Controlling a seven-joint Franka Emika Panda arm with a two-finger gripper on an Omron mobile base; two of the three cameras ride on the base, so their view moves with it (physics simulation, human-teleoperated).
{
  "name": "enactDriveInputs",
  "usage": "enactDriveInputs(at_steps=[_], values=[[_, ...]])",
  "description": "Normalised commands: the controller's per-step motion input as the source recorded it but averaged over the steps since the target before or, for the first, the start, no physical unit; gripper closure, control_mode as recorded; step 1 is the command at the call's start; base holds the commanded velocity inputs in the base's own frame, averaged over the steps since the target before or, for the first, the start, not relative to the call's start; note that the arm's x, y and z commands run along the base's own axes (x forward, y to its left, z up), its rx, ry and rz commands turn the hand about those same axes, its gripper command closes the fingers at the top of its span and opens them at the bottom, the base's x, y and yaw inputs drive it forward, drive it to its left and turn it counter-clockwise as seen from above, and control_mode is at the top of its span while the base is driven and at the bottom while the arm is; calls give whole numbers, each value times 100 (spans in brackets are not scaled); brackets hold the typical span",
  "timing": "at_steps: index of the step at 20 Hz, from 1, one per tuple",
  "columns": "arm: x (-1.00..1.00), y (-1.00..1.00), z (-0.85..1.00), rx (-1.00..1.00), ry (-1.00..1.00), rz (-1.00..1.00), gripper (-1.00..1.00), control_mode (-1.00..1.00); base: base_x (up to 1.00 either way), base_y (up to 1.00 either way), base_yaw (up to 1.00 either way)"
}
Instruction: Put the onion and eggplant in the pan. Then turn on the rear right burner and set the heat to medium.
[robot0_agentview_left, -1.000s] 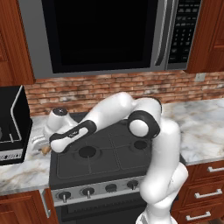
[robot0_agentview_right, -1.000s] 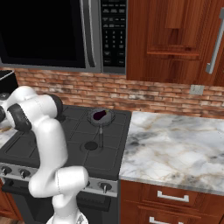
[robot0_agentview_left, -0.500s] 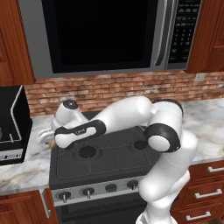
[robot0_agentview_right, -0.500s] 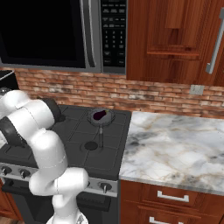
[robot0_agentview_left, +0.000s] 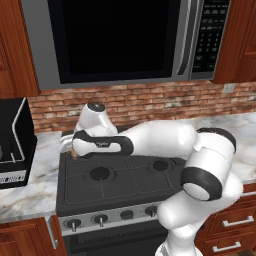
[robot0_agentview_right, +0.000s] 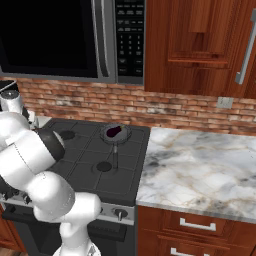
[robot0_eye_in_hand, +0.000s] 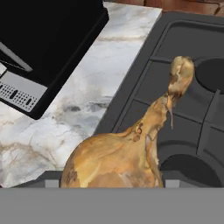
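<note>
The tan onion sits low in the hand view, its stem tip pointing up over the stove's left edge. My gripper is shut on the onion, holding it just above the stove's rear left corner. The dark purple eggplant lies in the small dark pan, which stands at the back right of the stove with its handle toward the front. The pan covers the rear right burner. In the left base view my arm hides the pan.
A black appliance stands on the marble counter left of the stove. The microwave hangs low above the stove. Knobs line the stove's front. A marble counter stretches to the right.
The arm has swung right and up, carrying the onion from over the left counter to above the stove's rear left corner. Pan and eggplant have not moved.
</note>
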Motion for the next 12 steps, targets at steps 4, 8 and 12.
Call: enactDriveInputs(at_steps=[4, 8, 12], values=[[0, -82, 5, -4, 3, -10, 100, -100, 0, 0, 0], [0, -93, 0, 0, 1, -7, 100, -100, 0, 0, 0], [3, -96, 0, 0, 1, -9, 100, -100, 0, 0, 0]])
